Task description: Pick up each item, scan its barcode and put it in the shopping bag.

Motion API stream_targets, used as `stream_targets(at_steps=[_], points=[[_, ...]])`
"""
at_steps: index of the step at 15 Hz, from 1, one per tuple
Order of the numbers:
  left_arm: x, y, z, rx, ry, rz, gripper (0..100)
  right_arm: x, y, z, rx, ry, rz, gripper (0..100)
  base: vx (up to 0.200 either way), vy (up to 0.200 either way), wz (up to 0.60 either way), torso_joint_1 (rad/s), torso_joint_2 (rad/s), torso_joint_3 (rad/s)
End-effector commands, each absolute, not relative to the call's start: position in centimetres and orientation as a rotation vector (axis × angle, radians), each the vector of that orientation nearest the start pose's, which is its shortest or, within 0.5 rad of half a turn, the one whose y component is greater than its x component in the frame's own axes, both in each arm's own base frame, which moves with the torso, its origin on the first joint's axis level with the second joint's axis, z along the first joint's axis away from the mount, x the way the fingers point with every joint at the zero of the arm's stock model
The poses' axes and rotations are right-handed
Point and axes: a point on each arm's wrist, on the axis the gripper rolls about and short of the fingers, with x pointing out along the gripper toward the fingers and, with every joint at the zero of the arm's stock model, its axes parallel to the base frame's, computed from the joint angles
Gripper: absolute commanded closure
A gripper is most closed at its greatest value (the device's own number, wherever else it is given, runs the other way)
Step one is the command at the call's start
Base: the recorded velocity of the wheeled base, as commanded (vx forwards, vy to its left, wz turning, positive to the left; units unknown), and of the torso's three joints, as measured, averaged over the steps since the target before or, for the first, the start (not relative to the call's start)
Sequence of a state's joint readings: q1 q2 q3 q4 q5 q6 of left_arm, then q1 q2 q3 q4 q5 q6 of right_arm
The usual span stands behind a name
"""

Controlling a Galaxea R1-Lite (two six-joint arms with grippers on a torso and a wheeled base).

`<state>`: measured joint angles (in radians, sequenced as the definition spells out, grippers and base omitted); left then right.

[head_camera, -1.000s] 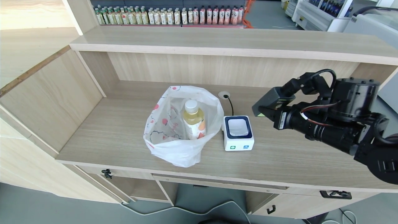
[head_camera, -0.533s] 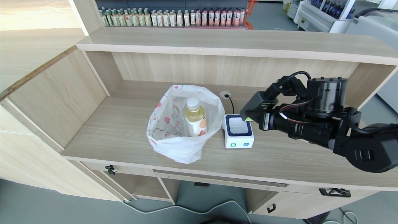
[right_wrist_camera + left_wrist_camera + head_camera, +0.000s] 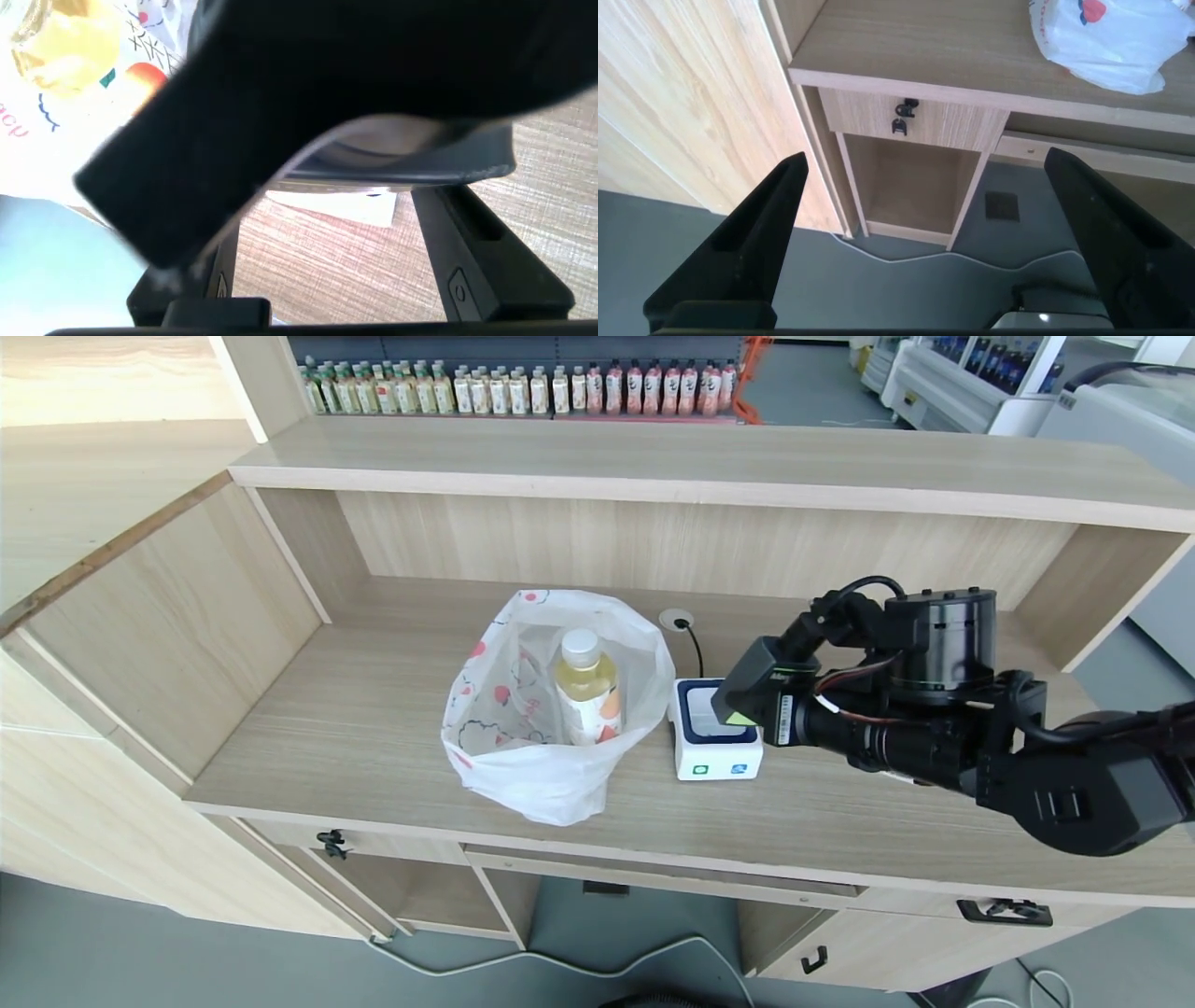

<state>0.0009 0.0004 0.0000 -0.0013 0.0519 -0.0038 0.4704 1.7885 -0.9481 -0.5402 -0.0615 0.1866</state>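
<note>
The right gripper (image 3: 745,693), clamped on a dark box (image 3: 764,670), holds it over the barcode scanner (image 3: 711,761), at 3 o'clock of the shopping bag (image 3: 523,775), apparently for a scan.

Matt wood-grain counter (image 3: 355,728) bears a thin crinkled plastic shopping bag (image 3: 523,784) and smooth plastic scanner (image 3: 714,767).

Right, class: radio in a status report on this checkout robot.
Left gripper open, raised in front of counter. Right gripper shut on dark box above scanner. Bottle in shopping bag. Nothing blocking bag.
</note>
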Motion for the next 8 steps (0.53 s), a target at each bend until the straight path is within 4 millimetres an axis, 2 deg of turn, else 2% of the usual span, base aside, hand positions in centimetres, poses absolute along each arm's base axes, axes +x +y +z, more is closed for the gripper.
stream_targets(at_steps=[1, 6, 8], points=[[-2.3, 0.1, 7.6, -0.005, -0.002, 0.054, 0, 29.9, 15.6, 18.2, 0.119, 0.344, 0.386, 100, 0.000, 0.000, 0.00, 0.000, 0.00, 0.000], [-2.3, 0.1, 7.6, -0.005, -0.002, 0.054, 0, 30.1, 16.9, 18.4, 0.190, 0.389, 0.396, 100, 0.000, 0.000, 0.00, 0.000, 0.00, 0.000], [-2.3, 0.1, 7.6, -0.005, -0.002, 0.054, 0, 30.8, 17.5, 18.0, 0.246, 0.421, 0.384, 100, 0.000, 0.000, 0.00, 0.000, 0.00, 0.000]])
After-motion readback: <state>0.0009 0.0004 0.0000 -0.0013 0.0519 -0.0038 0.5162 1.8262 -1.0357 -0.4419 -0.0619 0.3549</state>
